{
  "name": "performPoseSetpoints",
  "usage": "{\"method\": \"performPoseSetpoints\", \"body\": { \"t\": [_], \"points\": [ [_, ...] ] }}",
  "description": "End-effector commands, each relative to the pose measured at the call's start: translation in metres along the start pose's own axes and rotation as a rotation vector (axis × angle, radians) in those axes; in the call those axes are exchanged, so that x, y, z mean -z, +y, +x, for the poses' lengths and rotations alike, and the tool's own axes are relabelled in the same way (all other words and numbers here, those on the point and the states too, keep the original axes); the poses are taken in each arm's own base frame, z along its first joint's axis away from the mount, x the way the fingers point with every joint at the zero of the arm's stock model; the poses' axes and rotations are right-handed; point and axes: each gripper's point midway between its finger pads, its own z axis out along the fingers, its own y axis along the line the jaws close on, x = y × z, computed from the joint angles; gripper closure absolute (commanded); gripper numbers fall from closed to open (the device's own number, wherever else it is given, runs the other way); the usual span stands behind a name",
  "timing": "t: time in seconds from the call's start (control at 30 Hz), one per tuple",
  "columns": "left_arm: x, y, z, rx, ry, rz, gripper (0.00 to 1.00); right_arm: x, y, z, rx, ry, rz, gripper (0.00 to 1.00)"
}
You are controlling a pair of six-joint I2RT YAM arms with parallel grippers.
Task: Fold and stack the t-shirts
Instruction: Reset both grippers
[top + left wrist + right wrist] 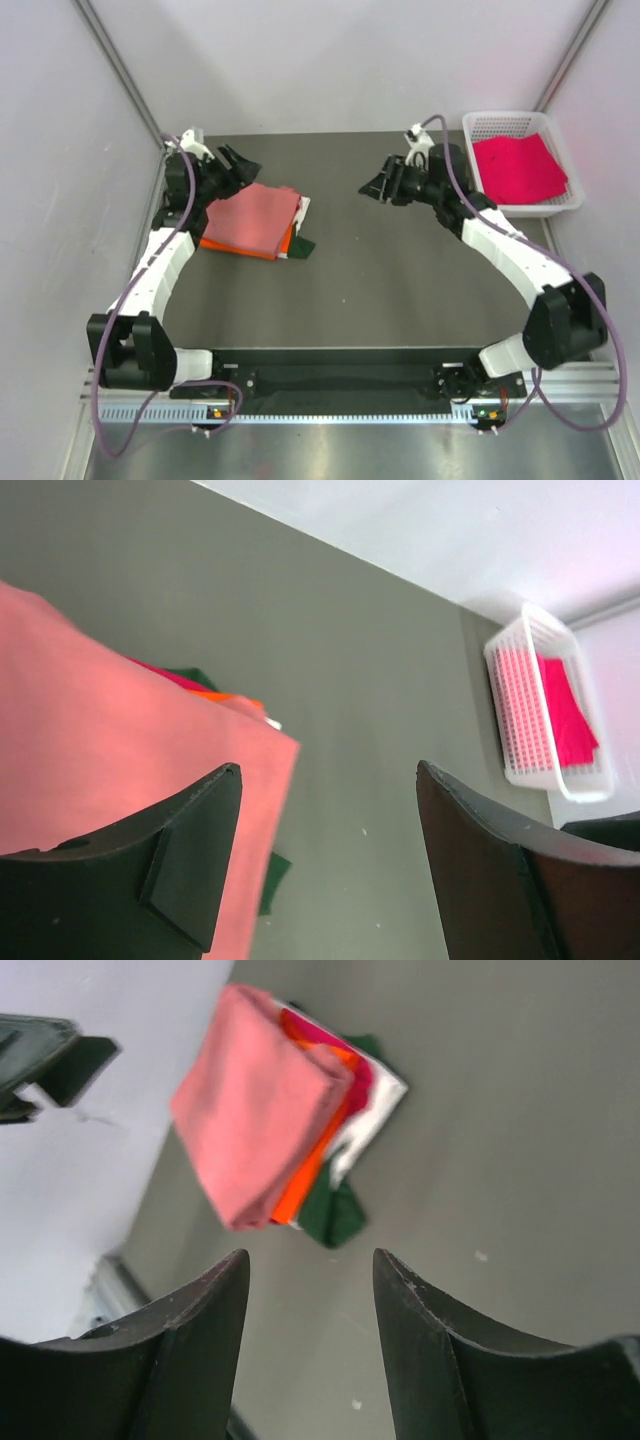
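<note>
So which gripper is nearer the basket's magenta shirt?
Right. The right gripper is just left of the basket with the magenta shirt; the left gripper is across the table by the folded stack.

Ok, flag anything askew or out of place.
The stack is ragged: under the salmon-pink shirt, an orange shirt, white cloth and dark green cloth stick out unevenly. A magenta shirt sits apart in the basket.

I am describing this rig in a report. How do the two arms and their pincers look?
The left arm and the right arm look alike: white links with bulky black joint housings. A thin purple cable runs loosely along each. The left pincer and the right pincer each have two matte black fingers, broad and curved, narrowing to the tip. I see no markings.
</note>
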Motion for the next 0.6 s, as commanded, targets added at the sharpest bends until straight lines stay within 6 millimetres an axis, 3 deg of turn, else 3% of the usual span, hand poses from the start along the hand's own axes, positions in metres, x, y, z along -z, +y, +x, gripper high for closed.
{"method": "performPoseSetpoints", "body": {
  "t": [0.0, 0.03, 0.1, 0.13, 0.17, 0.2, 0.23, 0.3, 0.4, 0.43, 0.5, 0.57],
  "points": [
    [0.006, -0.023, 0.02, -0.062, 0.02, -0.019, 0.25, 0.027, -0.037, 0.016, 0.099, -0.043, 0.149, 0.47],
    [0.009, -0.038, 0.034, -0.076, 0.04, 0.011, 0.25, 0.033, -0.044, 0.018, 0.111, -0.059, 0.176, 0.47],
    [0.012, -0.047, 0.044, -0.099, 0.035, 0.024, 0.25, 0.05, -0.06, 0.025, 0.147, -0.105, 0.25, 0.46],
    [0.015, -0.056, 0.064, -0.117, 0.062, 0.045, 0.25, 0.056, -0.065, 0.027, 0.159, -0.126, 0.274, 0.45],
    [0.015, -0.057, 0.071, -0.152, 0.066, 0.049, 0.24, 0.068, -0.067, 0.018, 0.186, -0.19, 0.314, 0.43],
    [0.016, -0.055, 0.075, -0.171, 0.055, 0.031, 0.24, 0.073, -0.08, 0.031, 0.184, -0.187, 0.352, 0.42],
    [0.019, -0.053, 0.092, -0.201, 0.079, 0.029, 0.23, 0.08, -0.085, 0.033, 0.188, -0.207, 0.378, 0.41],
    [0.02, -0.052, 0.103, -0.225, 0.075, 0.046, 0.23, 0.098, -0.097, 0.037, 0.188, -0.272, 0.445, 0.36],
    [0.025, -0.038, 0.136, -0.263, 0.11, 0.076, 0.22, 0.116, -0.1, 0.038, 0.213, -0.403, 0.446, 0.27],
    [0.027, -0.033, 0.149, -0.283, 0.112, 0.097, 0.16, 0.12, -0.103, 0.041, 0.225, -0.435, 0.447, 0.24],
    [0.029, -0.028, 0.164, -0.302, 0.116, 0.133, 0.06, 0.133, -0.119, 0.051, 0.205, -0.506, 0.499, 0.03],
    [0.031, -0.03, 0.172, -0.322, 0.123, 0.171, 0.02, 0.137, -0.132, 0.065, 0.188, -0.513, 0.53, 0.0]
  ]
}}
